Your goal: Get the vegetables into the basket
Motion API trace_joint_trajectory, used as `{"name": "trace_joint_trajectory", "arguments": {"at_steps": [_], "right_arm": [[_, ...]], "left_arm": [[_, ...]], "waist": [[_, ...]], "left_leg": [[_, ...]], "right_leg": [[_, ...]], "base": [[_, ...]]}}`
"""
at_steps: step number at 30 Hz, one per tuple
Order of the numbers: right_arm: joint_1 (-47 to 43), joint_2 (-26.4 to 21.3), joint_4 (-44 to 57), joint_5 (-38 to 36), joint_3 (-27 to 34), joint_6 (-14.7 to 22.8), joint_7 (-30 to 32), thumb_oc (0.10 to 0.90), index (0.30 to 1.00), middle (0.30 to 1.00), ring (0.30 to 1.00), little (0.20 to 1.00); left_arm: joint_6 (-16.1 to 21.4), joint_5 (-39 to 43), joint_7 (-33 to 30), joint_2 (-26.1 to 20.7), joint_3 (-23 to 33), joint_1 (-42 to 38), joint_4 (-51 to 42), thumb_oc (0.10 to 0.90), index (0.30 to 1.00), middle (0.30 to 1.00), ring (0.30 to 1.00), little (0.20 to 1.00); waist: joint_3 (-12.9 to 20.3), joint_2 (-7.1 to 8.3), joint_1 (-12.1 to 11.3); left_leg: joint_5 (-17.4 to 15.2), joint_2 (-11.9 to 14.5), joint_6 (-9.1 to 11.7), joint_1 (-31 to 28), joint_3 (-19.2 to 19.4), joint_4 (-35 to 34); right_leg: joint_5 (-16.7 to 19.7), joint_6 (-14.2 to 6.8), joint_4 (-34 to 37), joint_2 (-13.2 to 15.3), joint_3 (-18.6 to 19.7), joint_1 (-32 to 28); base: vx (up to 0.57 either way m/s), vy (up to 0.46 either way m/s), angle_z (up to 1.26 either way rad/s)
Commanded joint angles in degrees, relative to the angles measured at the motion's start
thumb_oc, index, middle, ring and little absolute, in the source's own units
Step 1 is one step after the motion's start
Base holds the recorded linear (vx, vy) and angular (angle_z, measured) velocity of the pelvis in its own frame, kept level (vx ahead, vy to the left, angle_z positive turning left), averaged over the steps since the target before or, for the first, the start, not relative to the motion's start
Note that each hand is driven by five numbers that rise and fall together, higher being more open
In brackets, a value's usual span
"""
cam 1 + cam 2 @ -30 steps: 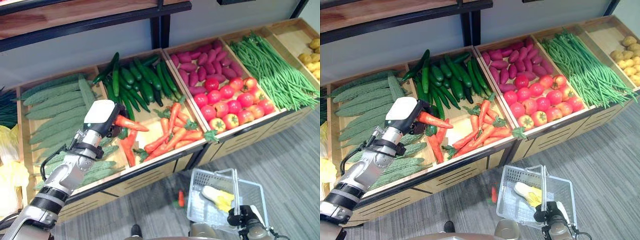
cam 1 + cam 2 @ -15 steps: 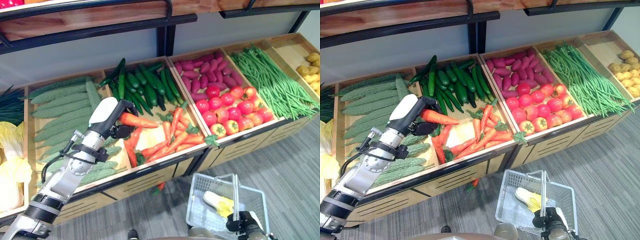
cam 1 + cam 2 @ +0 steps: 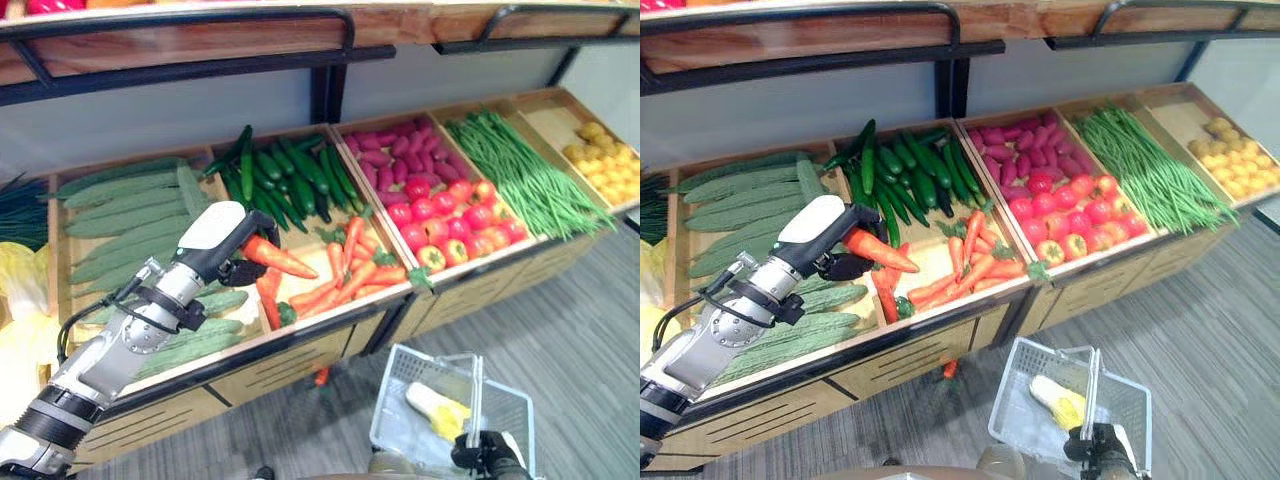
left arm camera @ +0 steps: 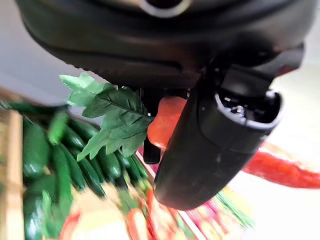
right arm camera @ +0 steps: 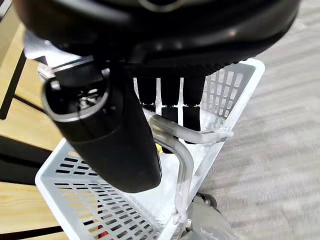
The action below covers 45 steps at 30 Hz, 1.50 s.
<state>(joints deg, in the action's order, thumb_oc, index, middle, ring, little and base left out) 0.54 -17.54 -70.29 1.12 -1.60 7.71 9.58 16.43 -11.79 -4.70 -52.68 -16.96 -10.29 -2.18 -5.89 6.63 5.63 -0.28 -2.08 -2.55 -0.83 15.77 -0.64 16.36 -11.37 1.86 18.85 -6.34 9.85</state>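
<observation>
My left hand (image 3: 222, 243) is shut on an orange carrot (image 3: 281, 258) with green leaves (image 4: 111, 114) and holds it just above the left side of the carrot bin (image 3: 345, 268). The left wrist view shows the thumb (image 4: 215, 145) across the carrot (image 4: 167, 117). A white plastic basket (image 3: 392, 400) hangs low at the front right above the floor, with a pale yellow vegetable (image 3: 437, 408) in it. My right hand (image 3: 482, 452) is shut on the basket's handle (image 5: 180, 150), its fingers curled round the bar.
The wooden display holds bumpy green gourds (image 3: 125, 215), dark cucumbers (image 3: 285, 175), purple roots (image 3: 400, 140), tomatoes (image 3: 455, 210), green beans (image 3: 520, 170) and yellow produce (image 3: 600, 160). A dark-railed shelf (image 3: 200, 30) overhangs it. One carrot (image 3: 320, 376) lies on the grey floor under the display's front.
The camera has shifted, so the whole scene has slid. My left hand keeps the carrot and has drifted slightly toward the display's front edge. The right hand still holds the basket.
</observation>
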Motion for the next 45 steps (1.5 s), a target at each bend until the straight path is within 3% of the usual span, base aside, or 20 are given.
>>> {"name": "trace_joint_trajectory", "arguments": {"at_steps": [1, 3, 5, 6, 7, 9, 16, 18, 24, 25, 26, 27, 28, 30, 31, 32, 38, 43, 44, 45], "right_arm": [[2.35, -3.48, -0.28, -0.39, -1.89, 0.41, 0.96, 0.400, 0.300, 0.300, 0.300, 0.300], [1.65, -3.92, -0.43, 0.13, -2.03, 0.49, 1.22, 0.400, 0.300, 0.300, 0.300, 0.300], [1.18, -4.23, -0.42, 0.50, -2.42, 0.49, 1.15, 0.400, 0.300, 0.300, 0.300, 0.300], [0.58, -4.28, -0.97, 1.10, -2.93, 0.17, 1.31, 0.400, 0.300, 0.300, 0.300, 0.300], [0.64, -4.32, -0.83, 1.31, -2.93, 0.16, 1.29, 0.400, 0.300, 0.300, 0.300, 0.300], [0.67, -4.82, -0.07, 1.20, -2.80, 0.15, 1.51, 0.400, 0.300, 0.300, 0.300, 0.300], [1.09, -6.42, 0.49, 0.63, -2.08, 0.31, 2.28, 0.400, 0.300, 0.300, 0.300, 0.300], [1.04, -7.34, 0.76, -0.04, -1.94, 0.61, 2.89, 0.400, 0.300, 0.300, 0.300, 0.300], [1.03, -8.93, 0.91, -1.11, -1.35, 1.02, 3.38, 0.400, 0.300, 0.300, 0.300, 0.300], [-0.73, -11.30, -0.06, -0.93, -1.14, 0.93, 3.88, 0.400, 0.300, 0.300, 0.300, 0.300], [-1.29, -11.99, -0.59, -0.88, -1.03, 1.08, 4.12, 0.400, 0.300, 0.300, 0.300, 0.300], [-1.29, -11.99, -0.59, -0.88, -1.03, 1.08, 4.12, 0.400, 0.300, 0.300, 0.300, 0.300], [-1.66, -12.03, -0.90, -0.75, -1.45, 1.13, 4.06, 0.400, 0.300, 0.300, 0.300, 0.300], [-1.95, -11.97, -0.68, -0.54, -2.25, 1.40, 3.91, 0.400, 0.300, 0.300, 0.300, 0.300], [-1.97, -11.97, -0.69, -0.56, -2.31, 1.41, 3.91, 0.400, 0.300, 0.300, 0.300, 0.300], [-2.23, -11.64, -0.82, -0.40, -3.01, 1.43, 3.57, 0.400, 0.300, 0.300, 0.300, 0.300], [-0.49, -10.11, 0.79, -0.29, -2.93, 1.57, 2.72, 0.400, 0.300, 0.300, 0.300, 0.300], [-1.29, -9.05, 2.39, 0.51, -3.58, 1.25, 2.61, 0.400, 0.300, 0.300, 0.300, 0.300], [-2.01, -8.85, 2.63, 0.82, -3.75, 1.25, 2.81, 0.400, 0.300, 0.300, 0.300, 0.300], [-2.67, -8.37, 2.64, 0.60, -3.45, 1.17, 3.07, 0.400, 0.300, 0.300, 0.300, 0.300]], "left_arm": [[3.55, 2.50, -2.70, -2.65, 8.97, -1.79, -7.41, 0.400, 0.300, 0.300, 0.300, 0.300], [3.29, 2.54, -2.49, -2.55, 11.49, 0.58, -8.36, 0.400, 0.300, 0.300, 0.300, 0.300], [3.10, 2.26, -2.19, -2.87, 12.27, 1.45, -8.53, 0.400, 0.300, 0.300, 0.300, 0.300], [2.79, 1.63, -2.21, -2.92, 15.13, 4.74, -8.57, 0.400, 0.300, 0.300, 0.300, 0.300], [2.89, 1.42, -2.33, -2.81, 15.70, 5.42, -8.68, 0.400, 0.300, 0.300, 0.300, 0.300], [3.41, 1.55, -2.49, -2.02, 16.15, 6.88, -9.04, 0.400, 0.300, 0.300, 0.300, 0.300], [3.45, 1.77, -2.76, -1.51, 14.01, 5.25, -8.77, 0.400, 0.300, 0.300, 0.300, 0.300], [3.41, 2.01, -3.36, -0.50, 12.97, 3.96, -8.55, 0.400, 0.300, 0.300, 0.300, 0.300], [3.53, 2.55, -3.18, 1.16, 11.00, 2.39, -7.87, 0.400, 0.300, 0.300, 0.300, 0.300], [3.77, 2.81, -3.68, 2.72, 9.54, 1.72, -7.82, 0.400, 0.300, 0.300, 0.300, 0.300], [3.72, 2.60, -4.37, 3.57, 9.39, 1.74, -7.59, 0.400, 0.300, 0.300, 0.300, 0.300], [3.72, 2.60, -4.37, 3.57, 9.39, 1.74, -7.59, 0.400, 0.300, 0.300, 0.300, 0.300], [3.70, 2.32, -5.11, 3.81, 9.76, 2.11, -7.43, 0.400, 0.300, 0.300, 0.300, 0.300], [3.78, 2.34, -5.88, 3.66, 10.57, 2.94, -7.66, 0.400, 0.300, 0.300, 0.300, 0.300], [3.81, 2.33, -5.91, 3.65, 10.62, 3.00, -7.64, 0.400, 0.300, 0.300, 0.300, 0.300], [3.77, 2.49, -6.12, 3.55, 11.05, 3.75, -8.05, 0.400, 0.300, 0.300, 0.300, 0.300], [4.50, 3.17, -4.75, 1.61, 10.71, 4.67, -9.15, 0.400, 0.300, 0.300, 0.300, 0.300], [5.11, 3.14, -4.30, 0.05, 10.41, 4.93, -9.38, 0.400, 0.300, 0.300, 0.300, 0.300], [5.38, 3.26, -4.19, -0.23, 10.77, 5.49, -9.11, 0.400, 0.300, 0.300, 0.300, 0.300], [5.12, 3.60, -4.32, -0.35, 12.08, 6.39, -9.30, 0.400, 0.300, 0.300, 0.300, 0.300]], "waist": [[0.71, -1.95, -2.45], [0.62, -2.83, -3.65], [0.95, -3.23, -4.44], [2.41, -2.60, -6.43], [2.61, -2.60, -6.55], [2.76, -3.12, -5.98], [1.53, -5.06, -4.63], [0.47, -6.35, -3.94], [-0.77, -7.70, -3.40], [-2.33, -7.86, -4.84], [-2.30, -7.94, -5.62], [-2.30, -7.94, -5.62], [-2.08, -8.01, -6.19], [-2.03, -7.96, -6.70], [-2.03, -7.95, -6.72], [-2.01, -7.99, -7.29], [-0.77, -7.32, -5.80], [-0.62, -6.48, -5.53], [-0.97, -6.42, -5.90], [-1.40, -7.11, -8.63]], "left_leg": [[-2.30, 3.50, 2.88, -0.34, -0.80, 0.02], [-1.46, 3.83, 2.18, 0.51, 1.16, -0.04], [-0.86, 4.24, 1.87, 1.15, 2.67, -0.09], [-1.29, 4.54, 3.65, 0.89, 4.25, -0.37], [-1.01, 4.91, 3.96, 0.75, 4.78, -0.35], [2.37, 6.92, 5.23, 1.87, 6.45, -0.57], [6.79, 10.66, 7.94, 2.02, 6.22, -2.78], [9.62, 13.18, 9.57, 2.62, 6.22, -3.37], [10.89, 15.15, 10.98, 3.87, 4.72, -1.64], [9.14, 12.25, 10.92, 5.49, -5.10, 0.59], [8.80, 10.47, 10.72, 6.63, -11.60, -0.65], [8.80, 10.47, 10.72, 6.63, -11.60, -0.65], [8.52, 9.02, 10.60, 7.23, -16.60, -1.37], [7.96, 7.65, 10.23, 7.25, -21.33, -1.83], [7.90, 7.66, 10.21, 7.21, -21.27, -1.82], [6.66, 5.75, 9.53, 7.00, -25.68, -1.53], [3.31, 4.01, 6.78, 4.06, -22.90, -2.02], [0.99, 1.90, 4.40, 2.25, -16.67, -2.09], [1.03, 1.63, 4.02, 1.97, -14.80, -2.45], [1.24, 2.80, 3.76, 2.65, -12.05, -1.94]], "right_leg": [[-2.95, -2.63, -8.04, 3.57, -6.52, -3.43], [-7.69, -1.24, -14.95, 2.76, -8.58, -5.15], [-9.55, -0.88, -18.07, 2.07, -9.21, -6.35], [-10.59, -2.28, -9.23, 1.65, -12.50, -11.84], [-11.01, -2.42, -8.03, 1.38, -13.09, -12.04], [-11.91, -1.13, -4.53, -0.72, -14.44, -12.59], [-15.74, 1.13, -4.45, -4.50, -14.57, -11.98], [-16.95, 2.51, -4.37, -7.05, -13.90, -11.53], [-17.61, 4.00, -2.27, -9.70, -12.91, -12.34], [-17.22, 4.25, -1.28, -9.66, -10.20, -12.05], [-16.47, 4.12, -0.96, -9.66, -8.34, -11.21], [-16.47, 4.12, -0.96, -9.66, -8.34, -11.21], [-15.90, 4.04, -0.57, -10.01, -6.11, -10.73], [-15.41, 4.15, -0.38, -10.59, -4.06, -10.22], [-15.44, 4.14, -0.41, -10.59, -3.98, -10.21], [-15.30, 4.21, -0.64, -11.09, -1.66, -9.87], [-14.87, 2.44, -2.08, -8.91, 2.01, -9.47], [-11.00, -0.85, -2.70, -5.43, 6.08, -5.78], [-9.05, -1.56, -3.98, -4.35, 5.19, -3.97], [-10.06, -1.08, -8.52, -1.91, -3.81, -3.28]], "base": [[-0.22, 0.145, -0.89], [-0.19, 0.094, -0.72], [-0.11, -0.080, -0.69], [-0.01, -0.233, -0.88], [-0.05, -0.365, -1.13], [-0.11, -0.312, -0.86], [-0.06, -0.204, -0.07], [-0.11, -0.272, -0.05], [-0.05, -0.153, -0.11], [-0.05, -0.104, -0.64], [-0.05, -0.102, -1.00], [0.03, -0.062, -1.15], [0.05, -0.032, -0.75], [0.05, -0.019, -0.54], [0.05, 0.020, -1.00], [0.07, 0.108, -1.10], [0.04, 0.203, -0.52], [-0.03, 0.203, -0.63], [-0.17, 0.105, -0.87], [-0.20, 0.127, -1.00]]}}
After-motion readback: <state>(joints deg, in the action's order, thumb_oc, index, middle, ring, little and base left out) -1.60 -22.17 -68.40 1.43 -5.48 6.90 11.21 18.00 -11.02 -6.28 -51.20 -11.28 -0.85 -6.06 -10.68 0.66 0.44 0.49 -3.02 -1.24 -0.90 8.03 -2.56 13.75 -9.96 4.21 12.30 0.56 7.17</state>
